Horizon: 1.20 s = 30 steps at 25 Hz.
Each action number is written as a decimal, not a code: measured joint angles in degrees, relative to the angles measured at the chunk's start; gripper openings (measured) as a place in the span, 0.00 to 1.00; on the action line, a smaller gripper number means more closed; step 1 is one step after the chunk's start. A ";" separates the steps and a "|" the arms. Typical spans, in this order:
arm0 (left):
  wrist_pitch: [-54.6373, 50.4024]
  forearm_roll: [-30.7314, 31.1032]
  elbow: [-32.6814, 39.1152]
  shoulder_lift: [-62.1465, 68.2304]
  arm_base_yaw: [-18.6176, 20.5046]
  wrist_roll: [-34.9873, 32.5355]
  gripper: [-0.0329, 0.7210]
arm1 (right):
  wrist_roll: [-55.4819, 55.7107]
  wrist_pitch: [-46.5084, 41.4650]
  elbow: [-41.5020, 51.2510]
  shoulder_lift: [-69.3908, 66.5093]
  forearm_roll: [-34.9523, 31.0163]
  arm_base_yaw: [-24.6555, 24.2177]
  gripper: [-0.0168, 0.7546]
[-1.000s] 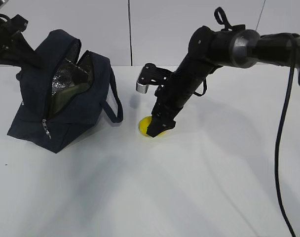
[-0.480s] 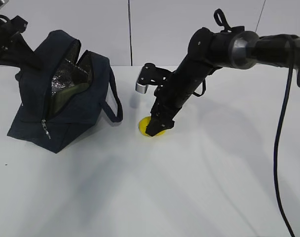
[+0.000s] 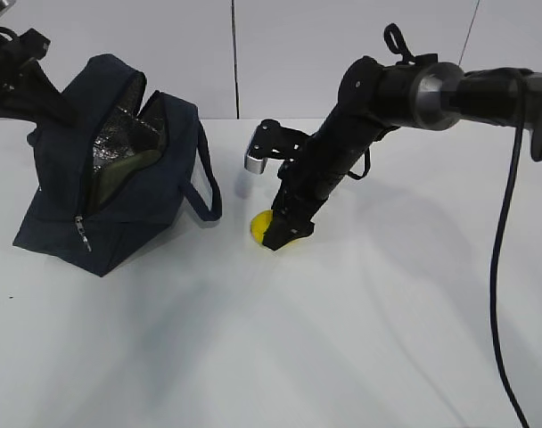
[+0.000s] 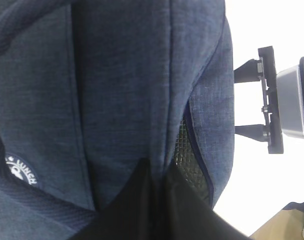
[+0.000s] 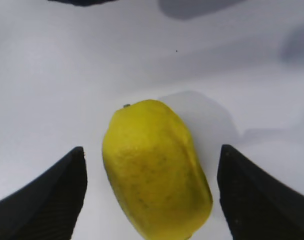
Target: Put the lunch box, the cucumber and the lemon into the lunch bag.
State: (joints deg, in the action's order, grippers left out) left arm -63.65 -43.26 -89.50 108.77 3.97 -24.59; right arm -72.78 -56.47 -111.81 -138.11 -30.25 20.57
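The navy lunch bag (image 3: 110,187) lies tilted at the left with its top zipper open, showing silver lining. An olive-green surface (image 3: 119,168) shows inside it, and I cannot tell whether it is the lunch box. The cucumber is out of view. My left gripper (image 3: 64,109) is shut on the bag's fabric (image 4: 117,90) at the opening's upper edge, as the left wrist view (image 4: 157,172) shows. The yellow lemon (image 3: 260,225) lies on the table. My right gripper (image 3: 284,234) is open and lowered over the lemon (image 5: 154,167), one finger on each side, apart from it.
The white table (image 3: 253,348) spreads around the bag and lemon. The bag's loop handle (image 3: 209,192) hangs toward the lemon. The right arm's silver wrist camera (image 3: 257,159) juts out to the left above the lemon. A white wall stands behind.
My right gripper has come down a little further around the lemon. The bag and the left arm have stayed put.
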 joint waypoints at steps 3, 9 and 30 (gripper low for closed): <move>0.00 0.00 0.00 0.00 0.00 0.00 0.05 | 0.00 0.00 0.00 -0.33 -0.48 0.00 0.80; 0.00 0.00 0.00 0.00 0.00 0.00 0.05 | 0.00 0.00 0.00 -0.72 -1.31 0.00 0.78; 0.00 -1.36 0.00 0.00 0.00 0.00 0.05 | 19.52 -12.45 -10.62 -0.72 -4.45 0.00 0.47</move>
State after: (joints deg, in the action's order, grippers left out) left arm -63.65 -44.62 -89.50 108.77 3.97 -24.59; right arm -53.26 -68.92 -122.43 -138.83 -34.70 20.57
